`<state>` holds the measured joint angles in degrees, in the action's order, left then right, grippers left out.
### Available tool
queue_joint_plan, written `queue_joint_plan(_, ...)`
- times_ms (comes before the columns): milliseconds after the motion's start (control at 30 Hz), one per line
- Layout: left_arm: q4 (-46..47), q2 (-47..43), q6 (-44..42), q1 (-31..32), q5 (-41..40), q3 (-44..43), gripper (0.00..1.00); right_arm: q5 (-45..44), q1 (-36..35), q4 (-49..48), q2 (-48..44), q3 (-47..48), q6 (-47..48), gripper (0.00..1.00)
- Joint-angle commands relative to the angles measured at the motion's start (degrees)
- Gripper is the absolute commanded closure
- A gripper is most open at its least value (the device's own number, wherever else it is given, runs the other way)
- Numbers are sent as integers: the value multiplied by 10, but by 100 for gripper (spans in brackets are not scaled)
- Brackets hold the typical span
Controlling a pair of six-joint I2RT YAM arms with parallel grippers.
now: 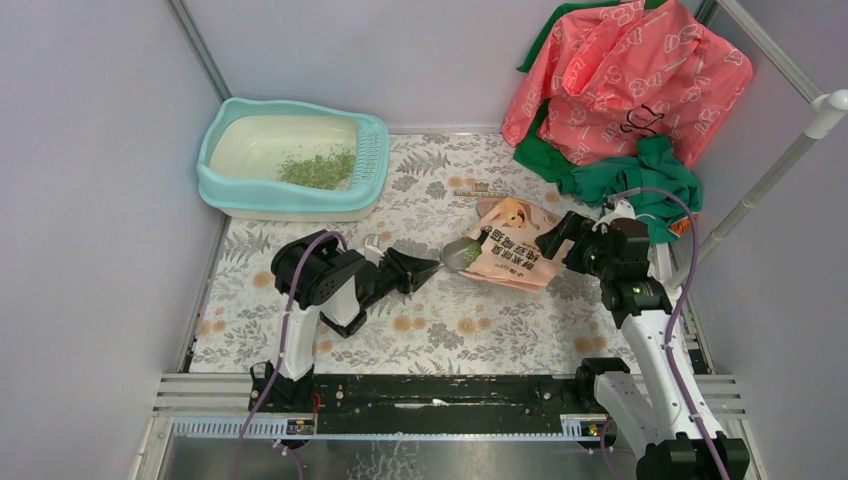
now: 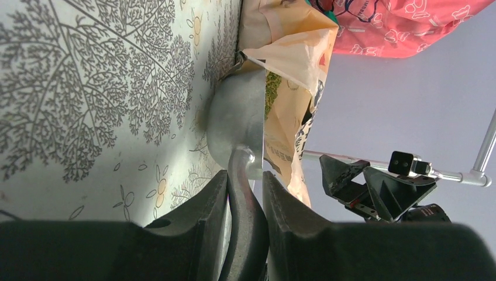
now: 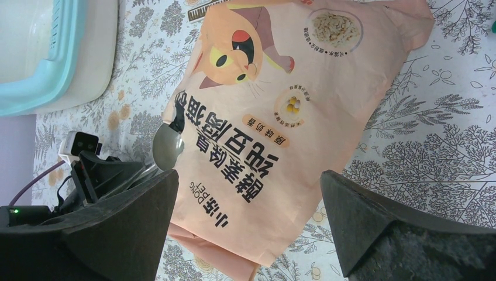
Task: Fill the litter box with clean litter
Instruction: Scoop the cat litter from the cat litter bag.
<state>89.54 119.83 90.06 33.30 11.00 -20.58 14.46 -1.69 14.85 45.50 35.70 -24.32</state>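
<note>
Some clean litter [image 1: 318, 168] sits in the far-left litter box [image 1: 214, 186]; loose granules spill, so carry level. The left gripper [image 2: 245, 175] pinches the grey scoop [image 2: 237, 117] by its handle at the bag [image 3: 292, 88]; the right gripper [image 3: 248, 175] gapes, empty.

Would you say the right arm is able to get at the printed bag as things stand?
Probably yes: the right pincer stands wide open over the bag, with nothing between them; the scoop in the left pincer only occupies the bag's mouth.
</note>
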Motion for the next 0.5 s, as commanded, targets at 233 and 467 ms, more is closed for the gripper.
queue_joint_plan(233,30,-108,-23,-29,-27,124,100,6,2,-11,-10,6,2,0)
queue_joint_plan(467,32,-142,-39,-39,-27,158,100,8,2,-8,-11,11,3,0)
